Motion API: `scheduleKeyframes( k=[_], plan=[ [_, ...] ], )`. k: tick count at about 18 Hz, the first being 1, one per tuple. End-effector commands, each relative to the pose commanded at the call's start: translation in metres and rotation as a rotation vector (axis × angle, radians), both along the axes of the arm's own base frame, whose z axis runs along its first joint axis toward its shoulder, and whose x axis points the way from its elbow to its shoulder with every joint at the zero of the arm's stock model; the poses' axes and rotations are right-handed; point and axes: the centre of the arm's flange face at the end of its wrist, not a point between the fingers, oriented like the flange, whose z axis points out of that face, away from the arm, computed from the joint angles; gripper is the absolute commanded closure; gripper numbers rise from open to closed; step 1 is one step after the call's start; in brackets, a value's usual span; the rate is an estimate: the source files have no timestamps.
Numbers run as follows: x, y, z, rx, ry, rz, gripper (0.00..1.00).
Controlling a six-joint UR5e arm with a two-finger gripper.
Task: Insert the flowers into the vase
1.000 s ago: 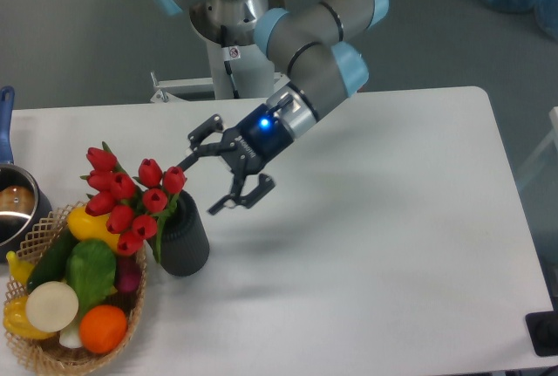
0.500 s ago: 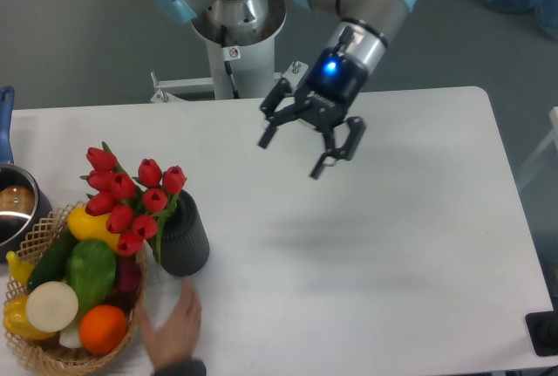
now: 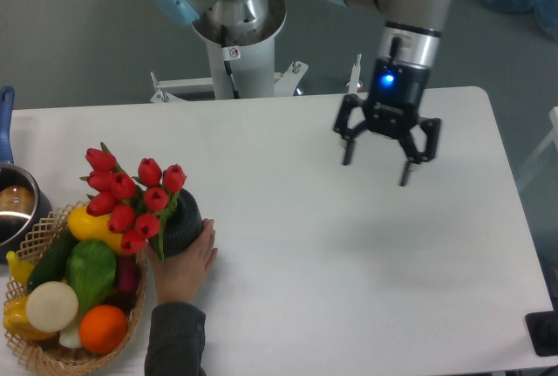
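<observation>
**Near the left edge: flowers in vase, gripper well apart**

The flowers (image 3: 132, 199) stand in the vase (image 3: 180, 227), gripped by a person's hand (image 3: 184, 267). The gripper (image 3: 377, 165) hangs spread and empty toward the table's (image 3: 349, 289) far right corner.

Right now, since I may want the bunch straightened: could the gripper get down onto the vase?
Probably not cleanly. The gripper hangs open, well off to the side, and a person's hand is wrapped around the vase, with the flowers covering its mouth.
</observation>
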Motion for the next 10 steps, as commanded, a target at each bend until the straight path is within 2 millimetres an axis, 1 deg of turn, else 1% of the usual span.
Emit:
scheduleKeyframes(
  k=[2,4,6,8,10],
  plan=[
    [-0.019,-0.002,-0.012,-0.075,-0.008,0.026,0.00],
    [-0.027,-0.008,-0.026,-0.201,-0.043,0.051,0.00],
    [-0.031,-0.009,-0.027,-0.282,-0.021,0.054,0.00],
    [-0.037,-0.014,-0.023,-0.322,-0.010,0.075,0.00],
    [-0.038,-0.020,-0.026,-0.383,-0.026,0.089,0.00]
  ],
)
